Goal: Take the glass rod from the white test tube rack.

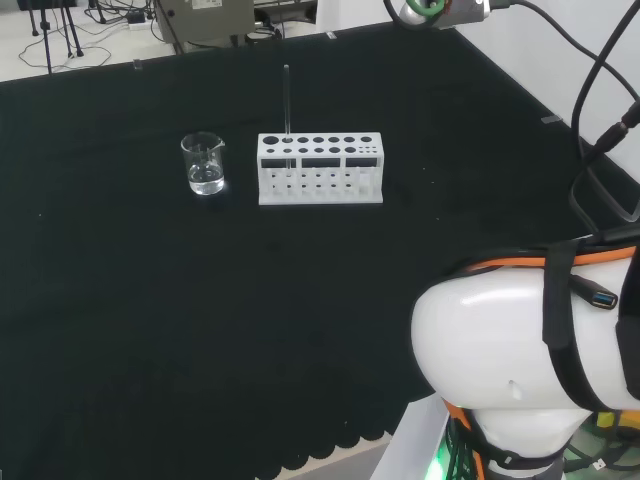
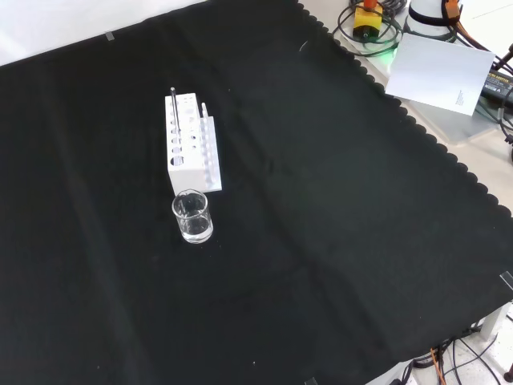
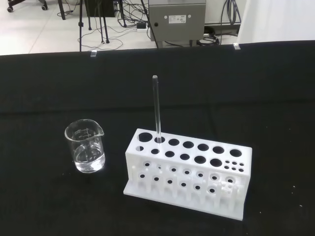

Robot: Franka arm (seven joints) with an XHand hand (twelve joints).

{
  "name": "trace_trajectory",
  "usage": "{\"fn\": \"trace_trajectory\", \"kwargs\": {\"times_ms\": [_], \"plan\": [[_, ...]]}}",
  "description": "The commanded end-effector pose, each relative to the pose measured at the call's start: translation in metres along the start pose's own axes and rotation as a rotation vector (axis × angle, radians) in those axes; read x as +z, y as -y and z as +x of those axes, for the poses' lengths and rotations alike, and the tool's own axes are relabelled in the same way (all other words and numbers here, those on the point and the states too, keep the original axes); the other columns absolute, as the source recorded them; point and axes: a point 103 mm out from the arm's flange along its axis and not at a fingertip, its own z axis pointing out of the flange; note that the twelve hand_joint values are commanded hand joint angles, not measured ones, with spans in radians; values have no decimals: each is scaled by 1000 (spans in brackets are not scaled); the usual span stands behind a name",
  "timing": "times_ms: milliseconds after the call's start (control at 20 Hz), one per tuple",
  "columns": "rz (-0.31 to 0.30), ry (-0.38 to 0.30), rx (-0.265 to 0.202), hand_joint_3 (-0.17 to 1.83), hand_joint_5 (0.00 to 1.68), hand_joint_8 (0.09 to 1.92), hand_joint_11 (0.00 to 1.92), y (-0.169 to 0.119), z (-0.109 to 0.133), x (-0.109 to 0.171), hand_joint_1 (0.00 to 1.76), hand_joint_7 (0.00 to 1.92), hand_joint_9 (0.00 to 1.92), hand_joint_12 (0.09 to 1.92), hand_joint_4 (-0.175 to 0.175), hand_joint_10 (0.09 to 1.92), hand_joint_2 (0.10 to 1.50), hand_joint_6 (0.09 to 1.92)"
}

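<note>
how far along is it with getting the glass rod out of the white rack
Nothing looks done yet. The glass rod stands upright in a hole near one end of the white test tube rack, beside the beaker. Nothing is touching the rod. Reaching, grasping and lifting it out are all left.

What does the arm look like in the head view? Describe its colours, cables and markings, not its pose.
The arm's link is a big, smooth, rounded white shell with no print visible. A thin orange band runs along its upper seam. A black strap crosses it, beside a black cable ending in a blue-tipped plug. More black cables loop above it.
</note>
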Motion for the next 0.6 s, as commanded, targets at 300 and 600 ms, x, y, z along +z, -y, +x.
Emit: {"fn": "trace_trajectory", "kwargs": {"times_ms": [300, 600], "plan": [[-16, 16, 14, 525, 23, 426, 5, -7, 21, -4, 598, 4, 6, 1026, -140, 728, 903, 87], [-37, 7, -20, 489, 36, 596, 0, -9, 25, -6, 590, 0, 28, 1149, -141, 829, 923, 87]]}}
